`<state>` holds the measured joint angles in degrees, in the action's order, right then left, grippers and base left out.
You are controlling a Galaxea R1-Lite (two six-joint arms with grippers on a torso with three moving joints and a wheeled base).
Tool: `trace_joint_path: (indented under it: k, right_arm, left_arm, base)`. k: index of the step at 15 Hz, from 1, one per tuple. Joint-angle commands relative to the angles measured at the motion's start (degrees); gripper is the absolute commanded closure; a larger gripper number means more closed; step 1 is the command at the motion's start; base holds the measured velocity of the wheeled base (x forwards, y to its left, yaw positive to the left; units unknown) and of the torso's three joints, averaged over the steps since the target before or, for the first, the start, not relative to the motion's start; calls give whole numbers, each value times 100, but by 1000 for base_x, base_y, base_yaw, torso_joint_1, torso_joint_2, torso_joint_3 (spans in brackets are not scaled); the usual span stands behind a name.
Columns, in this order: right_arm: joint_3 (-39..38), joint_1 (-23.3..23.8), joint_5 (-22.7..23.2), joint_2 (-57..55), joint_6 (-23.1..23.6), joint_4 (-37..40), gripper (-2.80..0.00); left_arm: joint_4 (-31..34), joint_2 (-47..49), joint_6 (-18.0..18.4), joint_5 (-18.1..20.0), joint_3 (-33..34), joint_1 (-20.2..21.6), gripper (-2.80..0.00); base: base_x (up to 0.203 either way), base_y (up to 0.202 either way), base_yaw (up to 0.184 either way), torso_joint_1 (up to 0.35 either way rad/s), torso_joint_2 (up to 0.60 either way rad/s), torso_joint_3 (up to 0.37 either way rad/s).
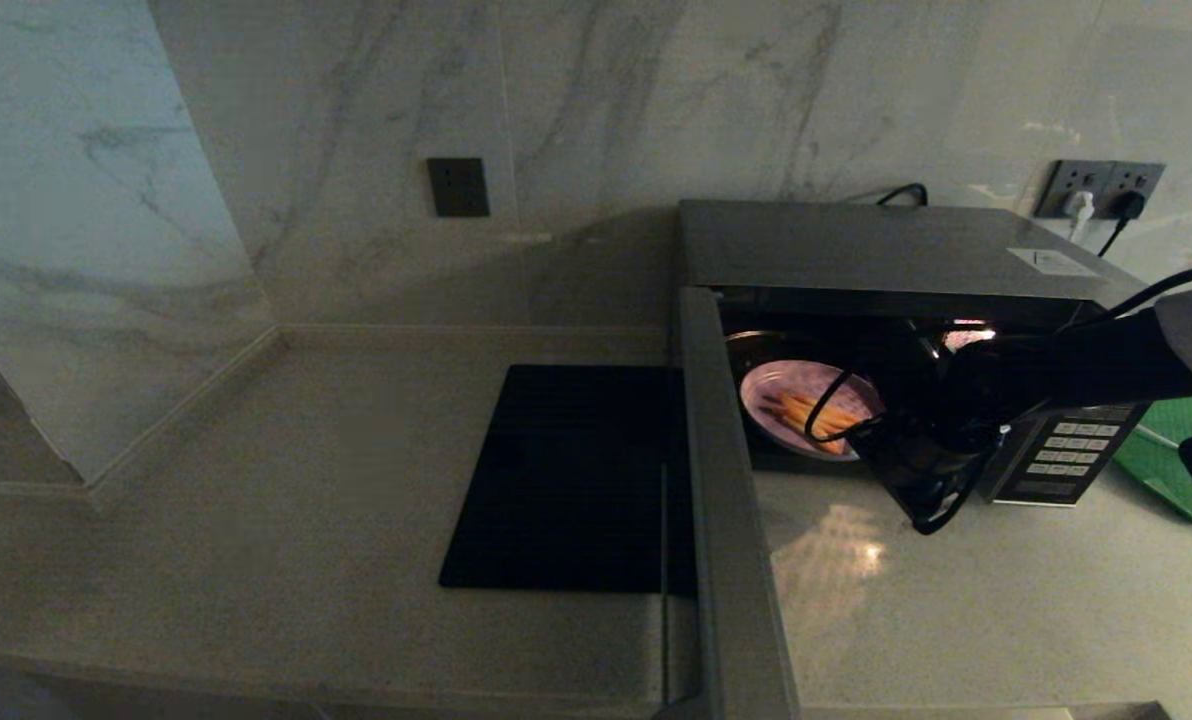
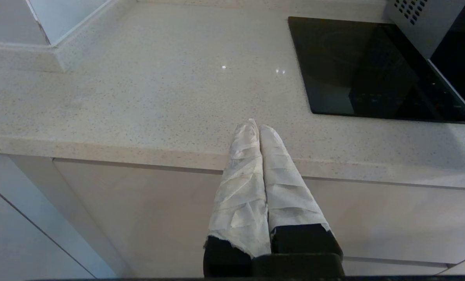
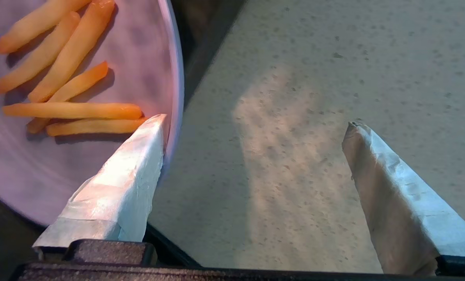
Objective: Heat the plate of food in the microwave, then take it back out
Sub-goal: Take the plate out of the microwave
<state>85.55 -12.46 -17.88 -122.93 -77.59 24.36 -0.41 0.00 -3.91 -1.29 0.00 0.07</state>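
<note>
The microwave (image 1: 876,245) stands at the right of the counter with its door (image 1: 726,500) swung wide open and its inside lit. The pale pink-lilac plate of food (image 1: 806,405) rests inside near the front opening, carrying several orange sticks (image 3: 72,111). My right arm (image 1: 1056,365) reaches to the opening from the right. My right gripper (image 3: 254,121) is open: one wrapped finger (image 3: 139,164) lies over the plate's (image 3: 146,47) rim, the other (image 3: 388,187) hangs over the counter, nothing held. My left gripper (image 2: 258,125) is shut and empty at the counter's front edge.
A flat black square glass cooktop (image 1: 566,480) lies left of the open door, also visible in the left wrist view (image 2: 365,70). The button panel (image 1: 1066,455) is right of the opening. A green tray (image 1: 1171,460) sits far right. Wall sockets (image 1: 1106,190) with plugs are behind.
</note>
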Motion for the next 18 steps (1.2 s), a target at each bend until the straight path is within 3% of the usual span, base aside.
trace_joint_path:
  k: [1,6,7,8,18]
  right_arm:
    - [5,-2,-65,-12,-45,16,-280]
    - [14,7,-92,-12,-45,16,-280]
    - [23,6,-92,-5,-45,16,-270]
    - [23,3,-92,-12,-45,8,0]
    - [32,-2,-84,23,-37,-10,0]
  left_arm:
    - [-2,0,-4,-3,0,10,0]
    - [-2,0,-4,-3,0,9,0]
    - [-2,2,-4,-3,0,5,0]
    - [-2,0,-4,-3,0,8,0]
    - [-2,0,-4,-3,0,9,0]
  base:
    - [0,0,0,0,0,0]
    - [0,0,0,0,0,0]
    - [0,0,0,0,0,0]
    - [0,0,0,0,0,0]
    - [0,0,0,0,0,0]
